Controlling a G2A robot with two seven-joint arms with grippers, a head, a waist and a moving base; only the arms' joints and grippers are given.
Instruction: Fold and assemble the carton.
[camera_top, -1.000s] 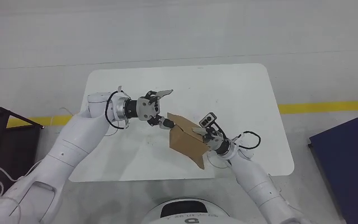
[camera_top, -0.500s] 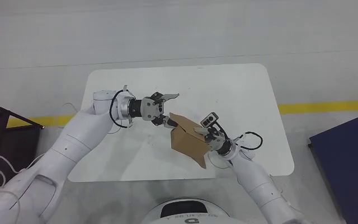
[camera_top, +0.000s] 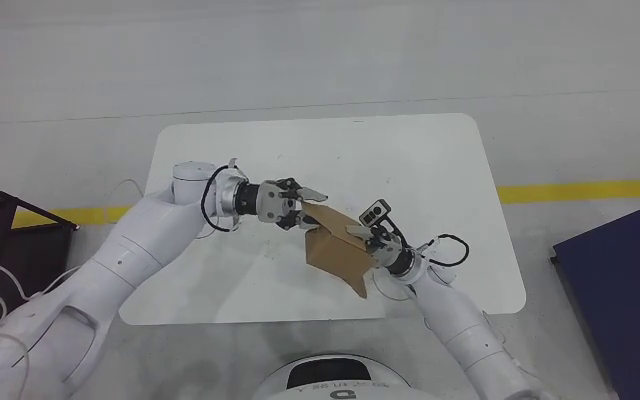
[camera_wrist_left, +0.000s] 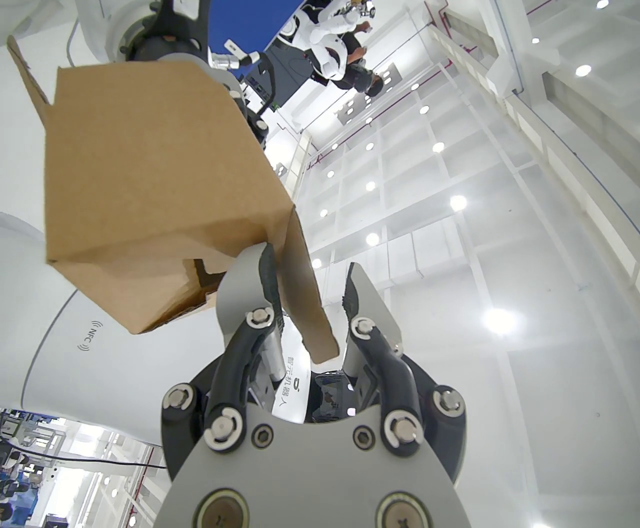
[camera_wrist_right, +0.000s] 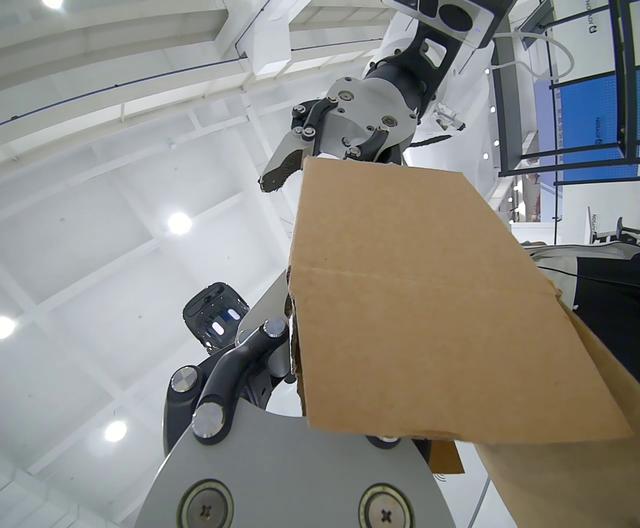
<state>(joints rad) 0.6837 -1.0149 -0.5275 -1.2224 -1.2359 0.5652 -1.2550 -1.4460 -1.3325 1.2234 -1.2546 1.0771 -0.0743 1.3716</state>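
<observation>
The brown carton (camera_top: 335, 252) is held above the middle of the white table (camera_top: 420, 160), partly unfolded into a box shape. My right gripper (camera_top: 372, 241) is shut on the carton's right end; in the right wrist view the carton (camera_wrist_right: 425, 325) hides one of its fingers. My left gripper (camera_top: 303, 203) is at the carton's upper left corner. In the left wrist view the left gripper (camera_wrist_left: 310, 282) is open, with one loose flap (camera_wrist_left: 305, 285) of the carton (camera_wrist_left: 150, 165) standing between its fingers. One left finger (camera_wrist_right: 277, 172) shows above the carton's far edge in the right wrist view.
A yellow line (camera_top: 570, 190) runs across the floor beside the table. A dark blue object (camera_top: 605, 290) stands at the right and a dark frame (camera_top: 25, 250) at the left, both off the table.
My left gripper has moved right to the carton and now has the upper left flap between its open fingers. The right gripper and carton have barely shifted.
</observation>
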